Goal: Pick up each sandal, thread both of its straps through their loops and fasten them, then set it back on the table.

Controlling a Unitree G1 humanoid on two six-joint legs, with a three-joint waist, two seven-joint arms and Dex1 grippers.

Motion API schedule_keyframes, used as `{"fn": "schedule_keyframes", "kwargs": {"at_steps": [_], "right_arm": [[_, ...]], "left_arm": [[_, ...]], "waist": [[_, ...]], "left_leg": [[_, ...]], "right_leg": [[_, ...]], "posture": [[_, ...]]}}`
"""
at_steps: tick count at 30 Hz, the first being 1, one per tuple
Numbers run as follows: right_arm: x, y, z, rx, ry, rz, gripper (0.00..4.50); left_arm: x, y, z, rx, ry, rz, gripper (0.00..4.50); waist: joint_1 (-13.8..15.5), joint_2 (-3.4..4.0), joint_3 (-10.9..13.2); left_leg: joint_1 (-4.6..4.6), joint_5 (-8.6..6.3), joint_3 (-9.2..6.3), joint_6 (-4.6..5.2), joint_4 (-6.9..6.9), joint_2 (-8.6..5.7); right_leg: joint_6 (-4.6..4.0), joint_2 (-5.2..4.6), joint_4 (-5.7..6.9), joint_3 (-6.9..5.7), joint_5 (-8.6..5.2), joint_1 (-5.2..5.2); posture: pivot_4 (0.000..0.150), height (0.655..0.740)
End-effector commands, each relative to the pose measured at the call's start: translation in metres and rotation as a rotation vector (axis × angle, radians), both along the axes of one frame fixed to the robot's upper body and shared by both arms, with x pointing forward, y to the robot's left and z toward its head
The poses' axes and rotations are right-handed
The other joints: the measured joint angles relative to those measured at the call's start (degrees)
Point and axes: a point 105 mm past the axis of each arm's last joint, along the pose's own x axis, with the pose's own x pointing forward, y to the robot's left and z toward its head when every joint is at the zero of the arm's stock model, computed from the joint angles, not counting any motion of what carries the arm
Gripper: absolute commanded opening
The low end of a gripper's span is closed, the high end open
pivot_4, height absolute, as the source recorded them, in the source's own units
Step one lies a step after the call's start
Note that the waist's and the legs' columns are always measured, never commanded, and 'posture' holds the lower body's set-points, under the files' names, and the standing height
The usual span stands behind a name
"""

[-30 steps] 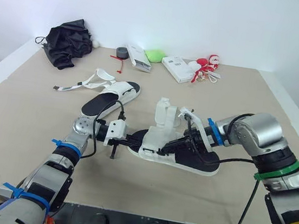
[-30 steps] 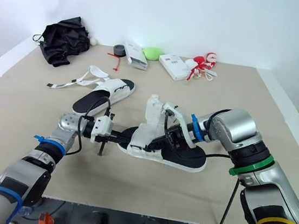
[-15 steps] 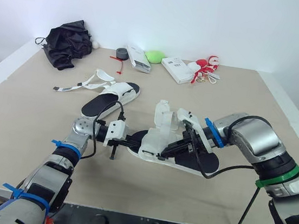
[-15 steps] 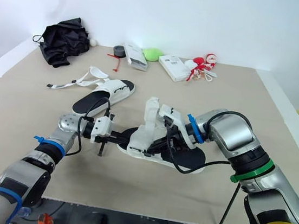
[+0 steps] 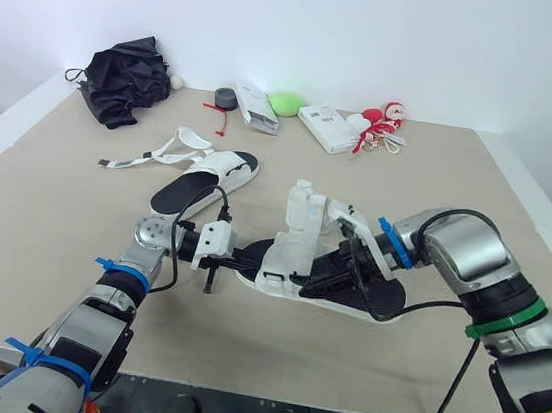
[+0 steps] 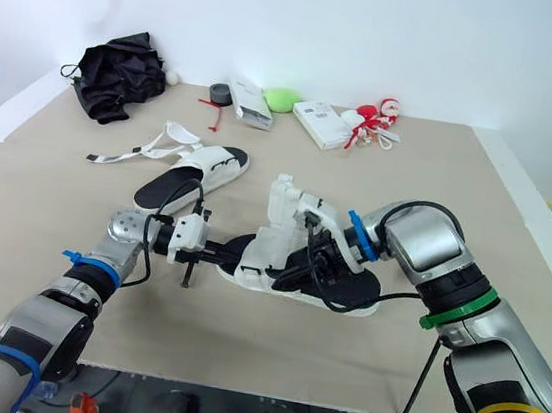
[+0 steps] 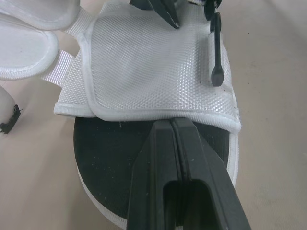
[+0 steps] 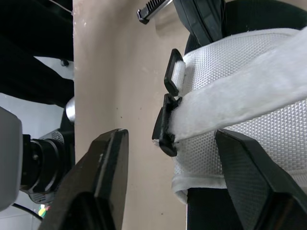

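The near sandal (image 5: pixel 347 288), black-soled with a white mesh upper (image 7: pixel 153 72), lies mid-table. My left gripper (image 5: pixel 249 261) is shut, its closed fingers (image 7: pixel 171 143) lying on the insole at the toe, up against the mesh edge. My right gripper (image 8: pixel 170 134) is open at the sandal's side. A white strap (image 8: pixel 240 100) and its black loop (image 8: pixel 168 120) run between the spread fingers without being pinched. The second sandal (image 5: pixel 204 178) lies farther back on the left, its straps (image 5: pixel 151 156) loose on the table.
Along the back edge of the table (image 5: pixel 37 268) lie a black cloth bundle (image 5: pixel 126 75), a tape roll (image 5: pixel 225 97), two white boxes (image 5: pixel 256 106) (image 5: pixel 328 127), a green object (image 5: pixel 287 102) and a red-and-white trinket (image 5: pixel 382 119).
My right gripper has gone from shut to open at the near sandal's strap and drawn back a little. The left arm and both sandals have stayed put.
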Motion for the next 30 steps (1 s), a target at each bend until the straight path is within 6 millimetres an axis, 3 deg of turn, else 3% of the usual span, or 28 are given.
{"fn": "schedule_keyframes", "kwargs": {"at_steps": [1,6,16,19,24,30], "right_arm": [[0.006,0.004,0.024,0.087,-0.015,-0.022,3.18],[0.010,0.005,0.048,0.205,0.007,-0.061,3.18],[0.042,0.002,0.038,0.167,0.006,-0.266,3.18],[0.049,0.002,0.038,0.184,0.015,-0.309,2.35],[0.050,0.003,0.044,0.217,0.013,-0.306,0.04],[0.037,0.005,0.049,0.241,0.015,-0.236,0.04]], "left_arm": [[-0.024,0.016,-0.058,0.183,0.224,0.006,0.00],[-0.025,0.017,-0.060,0.184,0.227,0.006,0.00],[-0.025,0.017,-0.061,0.184,0.229,0.010,0.00],[-0.025,0.017,-0.061,0.184,0.228,0.009,0.00],[-0.026,0.017,-0.062,0.187,0.230,0.007,0.00],[-0.026,0.018,-0.062,0.189,0.231,0.009,0.00]], "waist": [[0.00,0.00,0.00],[0.02,0.02,0.02],[0.04,0.00,0.04],[0.04,0.01,0.04],[0.05,0.01,0.04],[0.05,0.03,0.05]], "left_leg": [[-0.01,0.00,0.00,0.00,0.00,0.00],[-0.02,0.03,0.01,0.04,0.00,-0.02],[-0.02,0.03,0.02,0.06,0.00,-0.02],[-0.03,0.05,0.02,0.08,0.01,-0.02],[-0.04,0.07,0.02,0.12,0.01,-0.01],[-0.04,0.07,0.03,0.12,0.01,-0.01]], "right_leg": [[0.00,0.00,0.00,0.00,0.00,0.00],[0.01,0.01,0.00,-0.01,0.01,0.00],[-0.03,0.00,0.01,-0.01,0.03,0.00],[-0.02,0.02,0.01,-0.01,0.04,0.00],[-0.01,0.05,0.01,-0.02,0.05,0.00],[0.01,0.05,0.01,-0.01,0.07,0.00]], "posture": [[0.150,0.7400],[0.150,0.7400],[0.150,0.7400],[0.150,0.7400],[0.150,0.7400],[0.150,0.7400]]}}
